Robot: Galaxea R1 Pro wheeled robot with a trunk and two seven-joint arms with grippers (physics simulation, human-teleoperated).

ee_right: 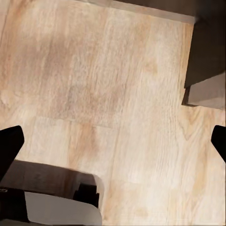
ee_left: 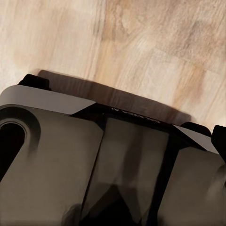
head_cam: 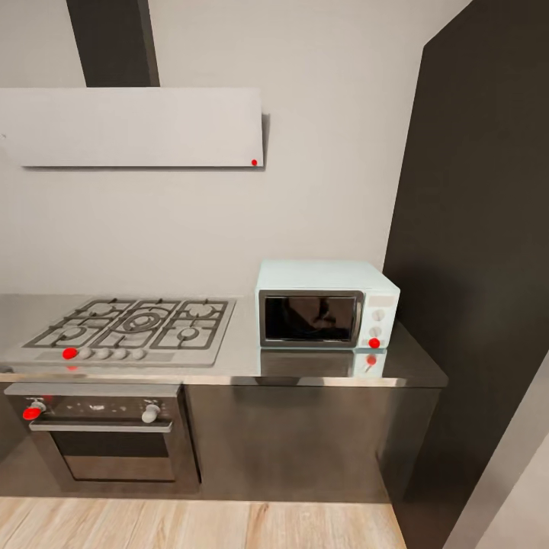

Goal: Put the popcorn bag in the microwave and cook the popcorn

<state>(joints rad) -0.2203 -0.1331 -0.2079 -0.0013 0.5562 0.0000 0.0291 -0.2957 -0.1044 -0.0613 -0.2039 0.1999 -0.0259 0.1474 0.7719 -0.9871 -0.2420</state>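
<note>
The pale-blue microwave [head_cam: 326, 303] stands on the grey countertop [head_cam: 244, 364] at the right, against the wall, with its dark glass door [head_cam: 309, 318] closed. The popcorn bag is out of view, and so is the popcorn. My right gripper [ee_right: 113, 143] hangs open over the wood floor, one dark fingertip at each side of the right wrist view and nothing between them. In the left wrist view my left gripper [ee_left: 113, 143] is also open and empty, pointing down at my own grey base [ee_left: 52, 160].
A gas hob [head_cam: 133, 324] sits left of the microwave, above a built-in oven [head_cam: 107, 438] and below a white hood [head_cam: 133, 126]. A tall dark cabinet [head_cam: 480, 267] closes the right end of the counter. Light wood floor [head_cam: 198, 526] runs in front.
</note>
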